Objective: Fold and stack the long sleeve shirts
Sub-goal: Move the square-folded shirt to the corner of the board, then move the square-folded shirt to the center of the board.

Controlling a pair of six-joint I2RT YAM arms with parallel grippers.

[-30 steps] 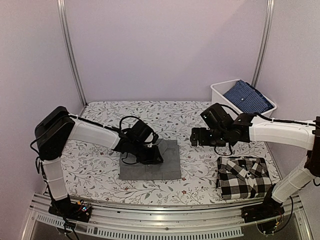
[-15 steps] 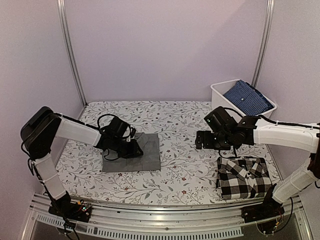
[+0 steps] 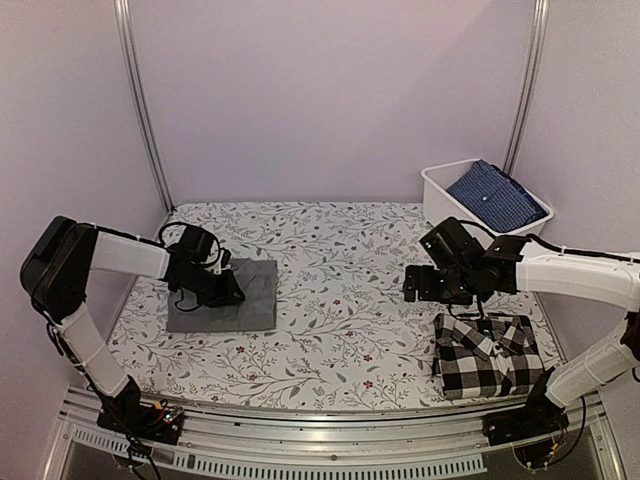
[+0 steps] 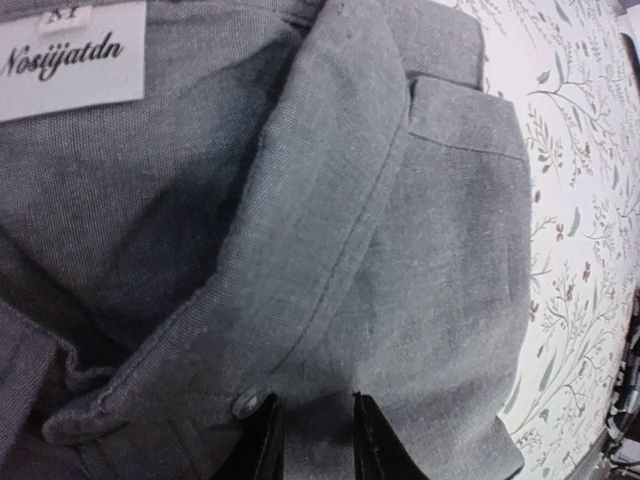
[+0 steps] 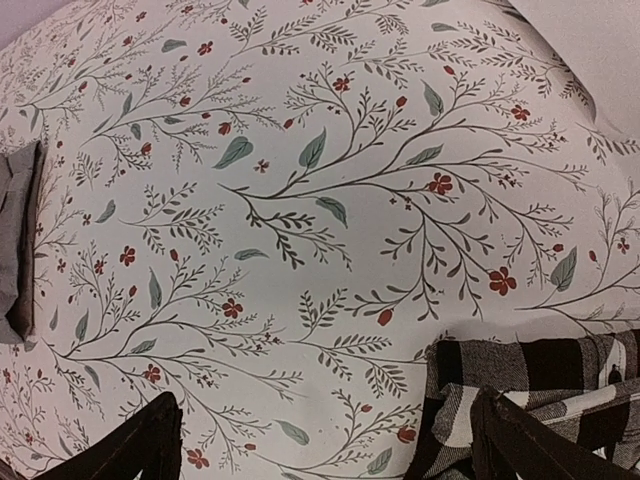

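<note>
The plain grey shirt (image 3: 245, 296) lies folded at the left of the table. My left gripper (image 3: 228, 293) rests on about its middle, jaws nearly closed and pinching its cloth. In the left wrist view the grey shirt (image 4: 420, 230) fills the frame, with collar, a button and a white label, and the gripper (image 4: 315, 432) grips cloth at the bottom edge. The black-and-white checked shirt (image 3: 487, 353) lies folded at the front right. My right gripper (image 3: 411, 285) hovers open and empty just left of and beyond it. In the right wrist view this gripper (image 5: 330, 440) is spread wide, with the checked shirt (image 5: 540, 385) by the right finger.
A white bin (image 3: 441, 195) holding a folded blue cloth (image 3: 497, 193) stands at the back right corner. The floral tablecloth (image 3: 340, 300) covers the table. The grey shirt's edge (image 5: 18, 240) shows at the left of the right wrist view.
My left gripper has dragged the grey shirt from the table's middle to the left. My right gripper has drawn back a little to the right, towards the checked shirt.
</note>
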